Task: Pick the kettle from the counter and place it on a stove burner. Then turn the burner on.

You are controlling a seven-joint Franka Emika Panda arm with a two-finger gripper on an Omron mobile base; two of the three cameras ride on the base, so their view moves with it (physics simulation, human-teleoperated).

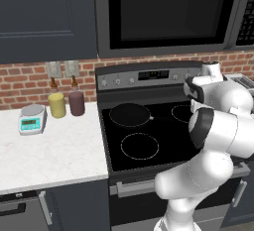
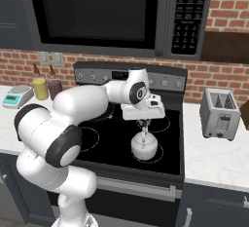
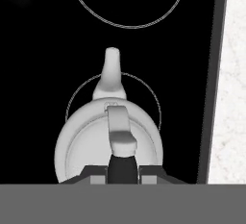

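Kettle (image 2: 144, 146) sat low over the right-front burner ring (image 3: 77, 93) of the cooktop (image 2: 102, 145), and you had it by the handle, the tool (image 2: 142, 123) pinched together on the white grip directly above the lid. In the hand view the kettle's body overlapped the near part of the ring, with its spout (image 3: 111, 67) pointing toward the rear ring; whether its base was fully down on the glass could not be told. To the right lay the white bench (image 2: 214, 155) with the toaster (image 2: 220, 113), well apart from the kettle. You appeared to be at the placing step. The next move called for settling the kettle square inside the ring, spreading the tool, lifting clear of the handle, then reaching for a knob on the back panel (image 2: 163, 81) to light that burner.
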